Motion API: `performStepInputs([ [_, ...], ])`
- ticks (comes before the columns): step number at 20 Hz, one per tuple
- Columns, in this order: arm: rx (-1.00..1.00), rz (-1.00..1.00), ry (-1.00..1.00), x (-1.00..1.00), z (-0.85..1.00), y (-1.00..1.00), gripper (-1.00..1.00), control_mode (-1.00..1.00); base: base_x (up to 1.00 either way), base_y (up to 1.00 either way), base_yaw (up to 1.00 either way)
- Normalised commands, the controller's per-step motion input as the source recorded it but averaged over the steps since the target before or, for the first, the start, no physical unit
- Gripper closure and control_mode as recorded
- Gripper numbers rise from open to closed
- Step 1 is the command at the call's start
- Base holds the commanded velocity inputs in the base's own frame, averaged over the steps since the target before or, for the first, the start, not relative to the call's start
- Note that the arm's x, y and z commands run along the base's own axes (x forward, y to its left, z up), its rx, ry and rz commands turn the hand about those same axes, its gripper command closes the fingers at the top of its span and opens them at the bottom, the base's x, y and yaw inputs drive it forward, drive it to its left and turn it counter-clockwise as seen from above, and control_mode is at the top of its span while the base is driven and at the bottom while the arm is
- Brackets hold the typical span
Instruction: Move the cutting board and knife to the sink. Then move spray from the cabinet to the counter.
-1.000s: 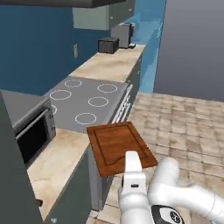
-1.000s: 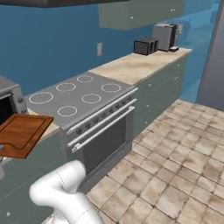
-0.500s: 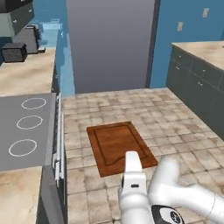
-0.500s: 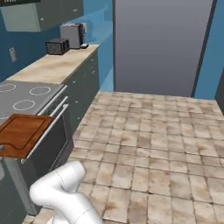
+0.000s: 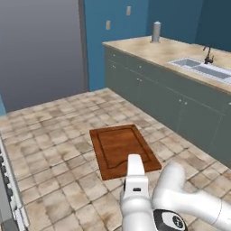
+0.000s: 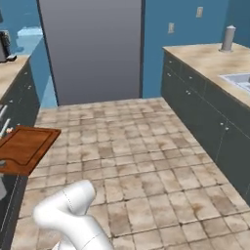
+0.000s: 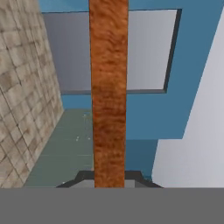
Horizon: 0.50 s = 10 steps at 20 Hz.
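My fingers pinch the reddish-brown grooved wooden cutting board edge-on.
Both base views show the steel sink.

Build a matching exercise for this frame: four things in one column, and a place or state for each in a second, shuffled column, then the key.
Things
1. cutting board
2. sink
3. grey upright cylinder
4. gripper

Places or states
A. set into the counter, dark faucet at its back
B. standing at the counter's far end by the blue wall
C. held level above the tiled floor
D. shut on the board's edge

Pairs: 1-C, 2-A, 3-B, 4-D
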Motion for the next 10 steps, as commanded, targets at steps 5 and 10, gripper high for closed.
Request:
performStepInputs([
  [5,0.0,0.0,0.0,0.0,0.0,0.0,1.0,1.0,0.33,0.13,-0.47],
  [10,0.0,0.0,0.0,0.0,0.0,0.0,1.0,1.0,0.43,0.12,-0.54],
])
